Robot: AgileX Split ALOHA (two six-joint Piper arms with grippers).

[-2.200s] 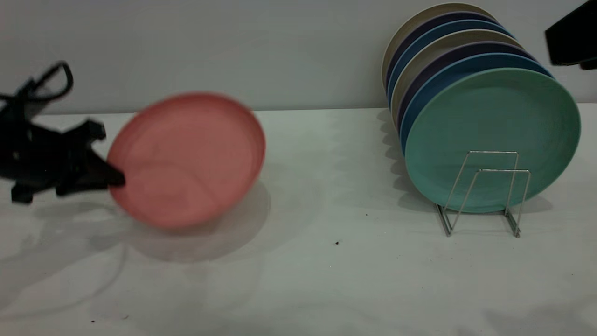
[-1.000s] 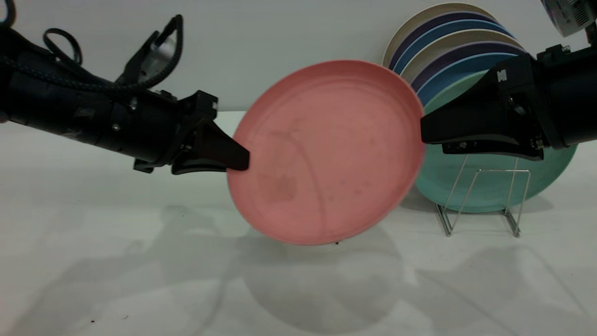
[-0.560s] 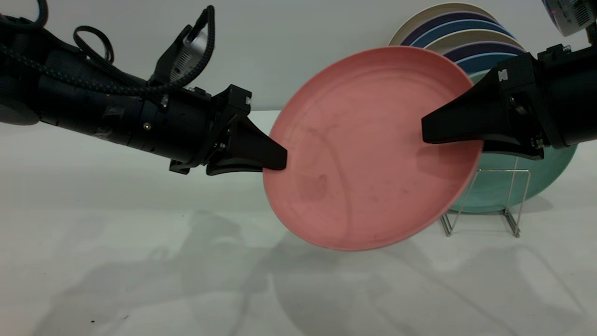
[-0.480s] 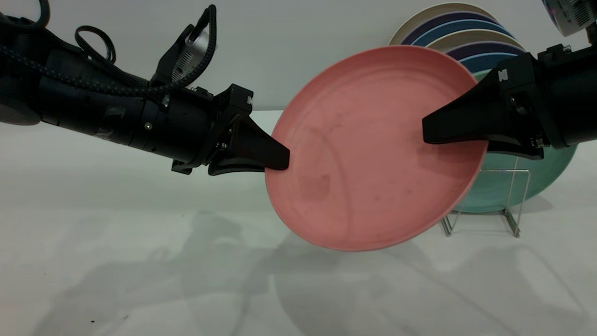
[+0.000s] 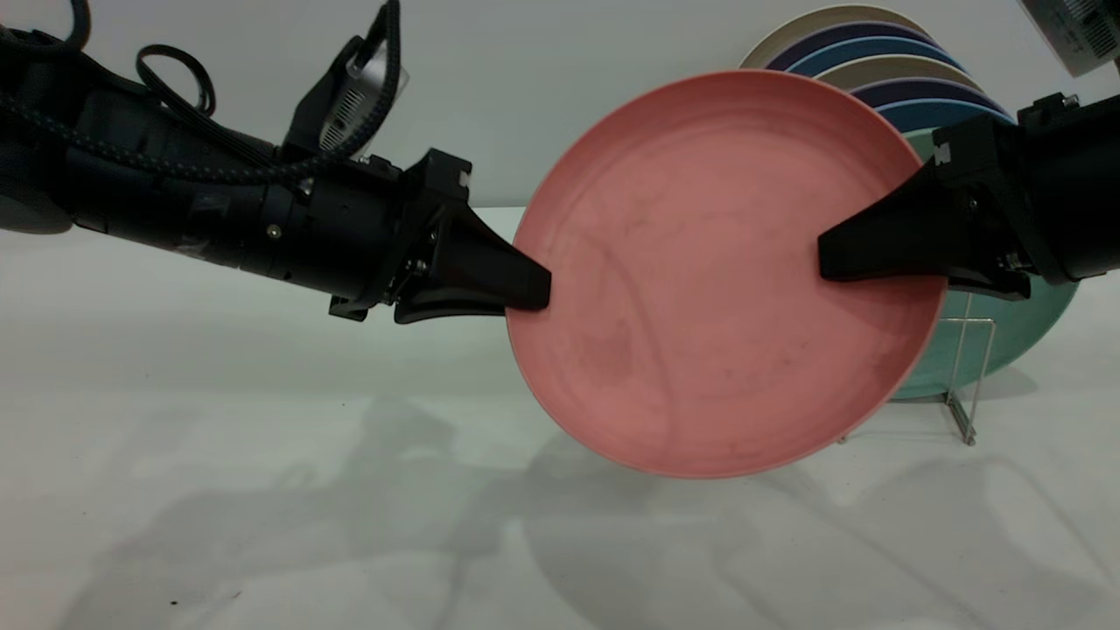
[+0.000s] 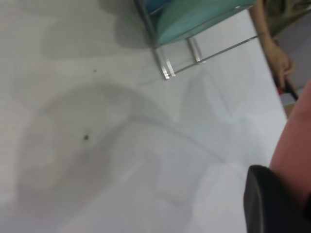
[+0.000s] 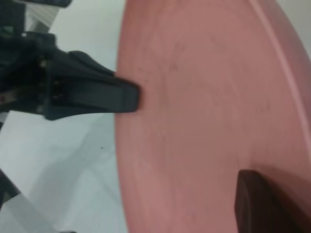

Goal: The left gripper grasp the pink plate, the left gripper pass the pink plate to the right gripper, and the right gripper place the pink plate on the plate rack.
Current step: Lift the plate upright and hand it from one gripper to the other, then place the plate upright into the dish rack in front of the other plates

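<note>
The pink plate (image 5: 717, 280) hangs upright above the table, face toward the exterior camera, held between both arms. My left gripper (image 5: 538, 293) is shut on its left rim; in the left wrist view one black finger (image 6: 267, 204) lies against the plate's edge (image 6: 296, 145). My right gripper (image 5: 827, 258) grips the right rim, one finger (image 7: 252, 199) pressed on the plate's face (image 7: 204, 97). The left gripper (image 7: 131, 99) shows across the plate in the right wrist view. The plate rack (image 5: 967, 385) stands behind and below the plate's right edge.
A mint-green plate (image 5: 1006, 341) stands in the rack, with several blue, purple and beige plates (image 5: 875, 66) behind it. In the left wrist view the rack's rails (image 6: 180, 63) sit near the table's edge, with a person's hand (image 6: 279, 58) beyond.
The left gripper lifted the plate from the table's left and carried it right to the right gripper. In the last half second the plate turned more face-on and the right gripper closed on it.
</note>
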